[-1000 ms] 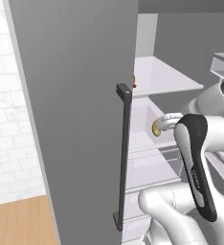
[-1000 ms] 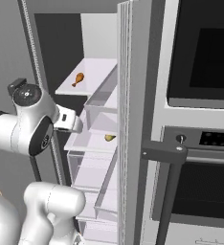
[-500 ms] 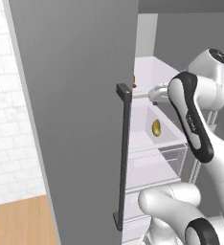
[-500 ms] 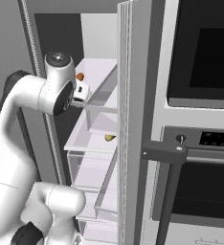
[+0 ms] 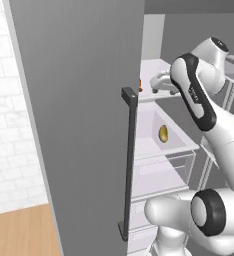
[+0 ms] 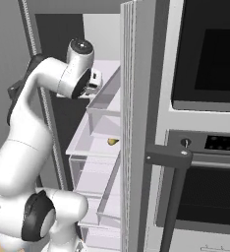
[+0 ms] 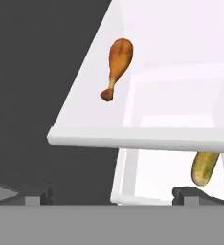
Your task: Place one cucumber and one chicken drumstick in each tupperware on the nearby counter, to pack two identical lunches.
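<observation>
You have the white arm reaching into the open fridge, its end effector (image 7: pixel 112 194) spread wide and holding nothing; in the hand view its two dark fingertips (image 7: pixel 37 195) stand far apart at the bottom. Just beyond them lies the golden orange-brown chicken drumstick (image 7: pixel 117 67) on a white fridge shelf (image 7: pixel 133 136), bulbous end away from the hand and thin bone end towards the shelf's front edge. Below that shelf, in a clear drawer (image 5: pixel 176 145), sits a yellowish-green stubby cucumber (image 7: pixel 204 168), which you can also spot from the left base view (image 5: pixel 163 133) and the right base view (image 6: pixel 111 141). The grey fridge door (image 5: pixel 79 115) with its dark vertical handle (image 5: pixel 129 160) stands open.
</observation>
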